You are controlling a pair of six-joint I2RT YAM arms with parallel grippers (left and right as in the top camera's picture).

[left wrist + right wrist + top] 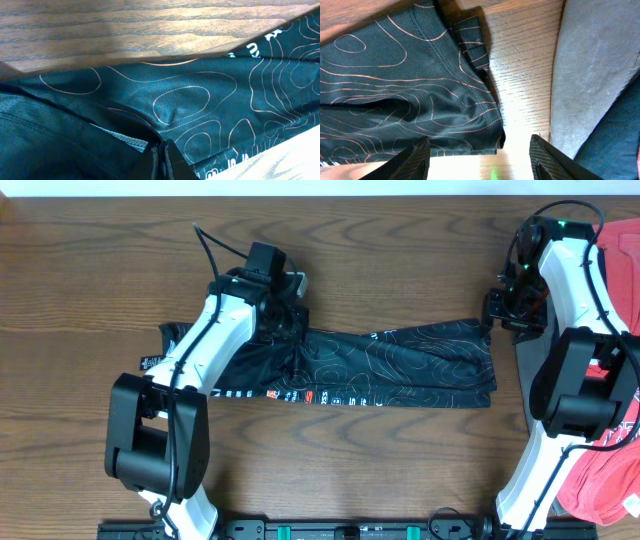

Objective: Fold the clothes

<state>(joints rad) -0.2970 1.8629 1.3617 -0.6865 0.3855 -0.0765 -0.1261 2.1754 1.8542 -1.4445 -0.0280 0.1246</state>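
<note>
I see the thin black jersey with fine orange-red contour lines (400, 370) lying as a long flat band across the middle of the brown wooden tabletop (350, 240), white lettering along its near edge. My left tool (160, 159) sits at the band's left part, its fingers clenched together on a raised fold of the jersey fabric. My right tool (479, 150) hangs released, fingers partly open, over the jersey's right end, where the hem corner meets bare wood. Just beside that end lies a plain grey cloth (590, 75) with a dark blue cloth (620, 145) on it. A red garment (600, 475) lies at the tabletop's right edge, apart from the jersey.
</note>
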